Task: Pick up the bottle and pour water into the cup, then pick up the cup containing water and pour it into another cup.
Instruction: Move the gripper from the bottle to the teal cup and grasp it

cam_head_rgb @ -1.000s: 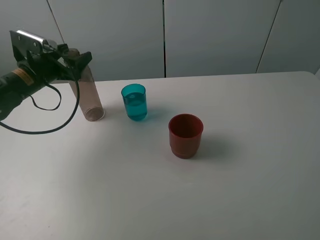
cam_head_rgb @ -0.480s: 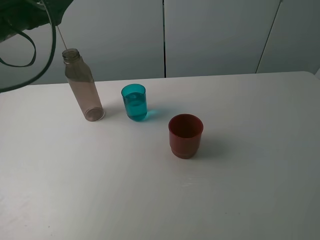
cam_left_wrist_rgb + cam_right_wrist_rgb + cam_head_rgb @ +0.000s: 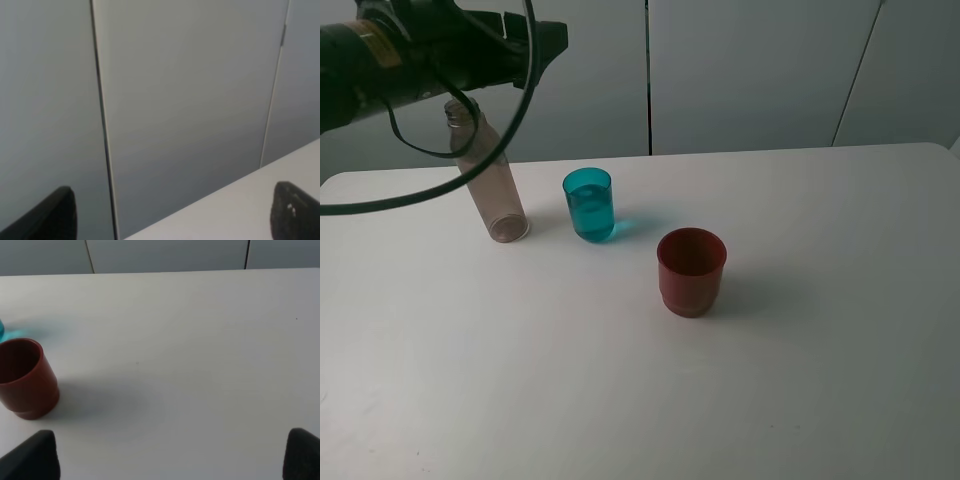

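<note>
One cable [image 3: 527, 80] crosses the bottle [image 3: 498, 195] beside the cup [image 3: 588, 205].

Dark red cup [image 3: 25, 377] stands upright on the table [image 3: 190, 340] beyond the wide-spread end effector [image 3: 169, 456].

The bottle [image 3: 495, 190], teal cup [image 3: 589, 204] and red cup [image 3: 691, 271] stand apart in a slanting row across the left and middle of the table [image 3: 840, 340], with a gap between each pair. The left arm [image 3: 390, 60] hangs above the bottle, and its black cable [image 3: 370, 209] loops across the bottle's neck. To the right of the red cup the tabletop lies open to its edge.
</note>
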Action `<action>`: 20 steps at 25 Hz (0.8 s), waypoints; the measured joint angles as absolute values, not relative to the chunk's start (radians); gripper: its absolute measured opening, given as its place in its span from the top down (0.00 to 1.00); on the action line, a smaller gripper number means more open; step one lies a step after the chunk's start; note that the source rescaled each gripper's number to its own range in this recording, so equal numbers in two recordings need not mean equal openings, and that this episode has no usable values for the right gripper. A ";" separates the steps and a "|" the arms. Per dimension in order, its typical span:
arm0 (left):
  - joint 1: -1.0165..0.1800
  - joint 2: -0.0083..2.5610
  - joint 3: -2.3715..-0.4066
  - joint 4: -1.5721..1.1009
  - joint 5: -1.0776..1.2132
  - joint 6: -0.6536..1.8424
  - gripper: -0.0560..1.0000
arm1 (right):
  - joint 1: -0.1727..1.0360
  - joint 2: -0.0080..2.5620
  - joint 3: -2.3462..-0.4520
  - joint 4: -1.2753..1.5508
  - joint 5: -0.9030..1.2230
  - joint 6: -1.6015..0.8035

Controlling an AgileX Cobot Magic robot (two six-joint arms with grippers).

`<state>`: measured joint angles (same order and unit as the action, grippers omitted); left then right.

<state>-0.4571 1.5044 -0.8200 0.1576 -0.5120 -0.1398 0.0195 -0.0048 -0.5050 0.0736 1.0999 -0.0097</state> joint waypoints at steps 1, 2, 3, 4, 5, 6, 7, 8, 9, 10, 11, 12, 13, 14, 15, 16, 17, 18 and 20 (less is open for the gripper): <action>-0.485 1.514 -0.820 0.093 -0.508 -0.075 0.05 | 0.019 -0.005 -0.505 0.074 1.100 -0.010; -0.507 1.529 -0.818 0.036 -0.506 -0.023 0.05 | 0.019 -0.005 -0.505 0.074 1.100 -0.010; -0.523 1.548 -0.809 -0.026 -0.515 0.029 0.05 | 0.019 -0.005 -0.505 0.074 1.100 -0.010; -0.533 1.565 -0.799 -0.067 -0.529 0.056 0.04 | 0.019 -0.005 -0.505 0.074 1.100 -0.010; -0.539 1.584 -0.781 -0.100 -0.557 0.075 0.04 | 0.019 -0.005 -0.505 0.074 1.100 -0.010; -0.543 1.613 -0.757 -0.118 -0.600 0.083 0.04 | 0.019 -0.005 -0.505 0.074 1.100 -0.010; -0.543 1.639 -0.739 -0.132 -0.631 0.090 0.04 | 0.019 -0.005 -0.505 0.074 1.100 -0.010; -0.543 1.661 -0.722 -0.140 -0.657 0.093 0.04 | 0.019 -0.005 -0.505 0.074 1.100 -0.010; -0.543 1.685 -0.708 -0.144 -0.673 0.098 0.04 | 0.019 -0.005 -0.505 0.074 1.100 -0.010; -0.543 1.710 -0.700 -0.146 -0.678 0.099 0.04 | 0.019 -0.005 -0.505 0.074 1.100 -0.010; -0.543 1.734 -0.695 -0.146 -0.686 0.101 0.04 | 0.019 -0.005 -0.505 0.074 1.100 -0.010; -0.543 1.755 -0.690 -0.146 -0.695 0.104 0.04 | 0.019 -0.005 -0.505 0.074 1.100 -0.010; -0.543 1.781 -0.691 -0.146 -0.714 0.104 0.04 | 0.019 -0.005 -0.505 0.074 1.100 -0.010; -0.543 1.808 -0.691 -0.146 -0.739 0.104 0.04 | 0.019 -0.005 -0.505 0.074 1.100 -0.010; -0.543 1.830 -0.691 -0.146 -0.768 0.106 0.04 | 0.019 -0.005 -0.505 0.074 1.100 -0.010; -0.543 1.855 -0.691 -0.146 -0.794 0.106 0.04 | 0.019 -0.005 -0.505 0.074 1.100 -0.010; -0.543 1.880 -0.691 -0.146 -0.812 0.106 0.04 | 0.019 -0.005 -0.505 0.074 1.100 -0.010; -0.543 1.902 -0.691 -0.144 -0.828 0.106 0.03 | 0.019 -0.005 -0.505 0.074 1.100 -0.010; -0.541 1.938 -0.691 -0.136 -0.856 0.106 0.03 | 0.019 -0.005 -0.505 0.074 1.100 -0.010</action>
